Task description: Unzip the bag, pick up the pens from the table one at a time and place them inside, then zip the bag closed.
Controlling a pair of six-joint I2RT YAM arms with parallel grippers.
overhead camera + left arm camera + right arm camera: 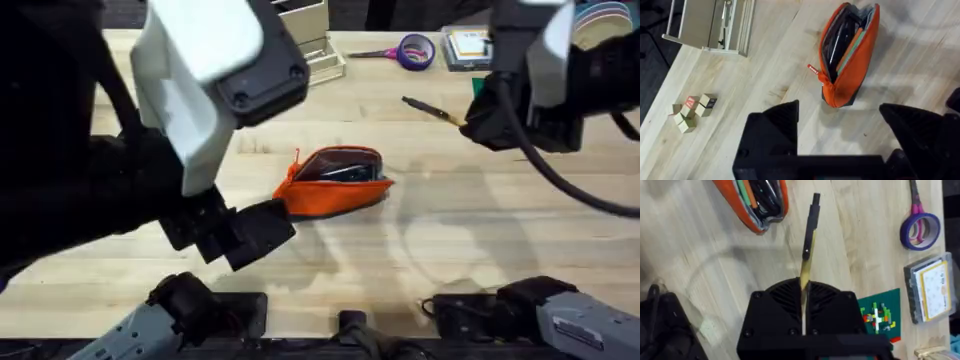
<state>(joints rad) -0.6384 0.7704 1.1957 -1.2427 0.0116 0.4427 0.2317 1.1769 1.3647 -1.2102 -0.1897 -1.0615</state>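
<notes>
Left arm: I am reaching in high from the left side, forearm angled toward the middle of the table (420,250).
Left pincer (840,125): I am holding it spread wide and empty, its fingers (775,125) just short of the bag's near end.
Right arm: I am hanging high over the far right of the table, wrist tipped downward.
Right pincer (803,292): I am pinching the yellow pen (807,262) between pressed-together fingers, its dark tip sticking out ahead of me above the wood.
Bag (335,180): lying mid-table, unzipped and gaping, with a dark pen-like shape inside; its red zipper pull (813,70) is sticking out at the end nearest my left pincer.
Scissors (405,50): resting at the far edge, well apart from the bag.
</notes>
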